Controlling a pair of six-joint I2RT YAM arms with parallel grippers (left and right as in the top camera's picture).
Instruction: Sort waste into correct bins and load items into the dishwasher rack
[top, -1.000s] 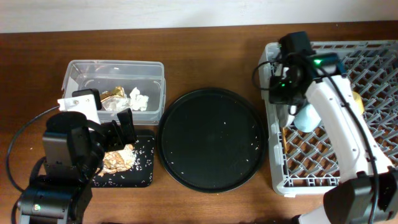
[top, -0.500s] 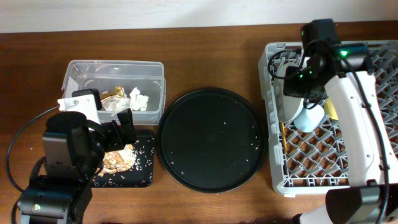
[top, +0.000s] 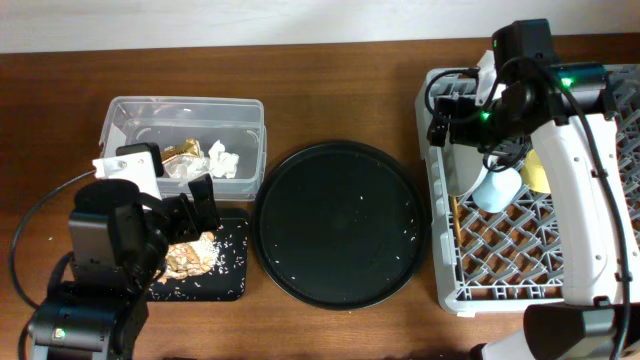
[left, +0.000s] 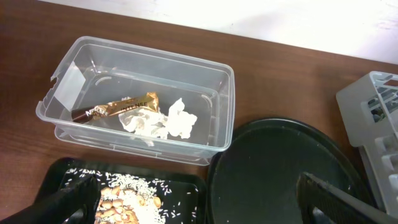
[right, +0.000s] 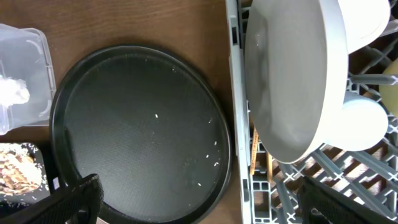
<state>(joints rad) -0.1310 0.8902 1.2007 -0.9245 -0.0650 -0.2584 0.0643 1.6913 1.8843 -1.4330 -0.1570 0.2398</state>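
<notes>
The pale grey-white plate (right: 286, 81) stands on edge at the left side of the grey dishwasher rack (top: 500, 285), leaning against the small blue cup (right: 364, 121). My right gripper (right: 208, 208) is open above the rack's left rim, apart from the plate. The yellow bowl (top: 537, 172) and wooden chopsticks (right: 255, 158) lie in the rack. The clear tub (left: 87, 56) holds the gold-brown wrapper (left: 124, 106) and white tissue (left: 163, 122). Tan food scraps (left: 124, 205) lie in the shallow black tray (left: 186, 186). My left gripper (left: 199, 210) hangs open over that tray, holding nothing.
A large round black tray (top: 340, 222) with a few rice grains lies between the bins and the rack. Rice is scattered in the shallow black tray. Brown table surrounds everything, and a pale wall runs along the far edge.
My right gripper opened, let the plate go in the rack and rose. The plate now stands by itself. The left arm has not moved.
</notes>
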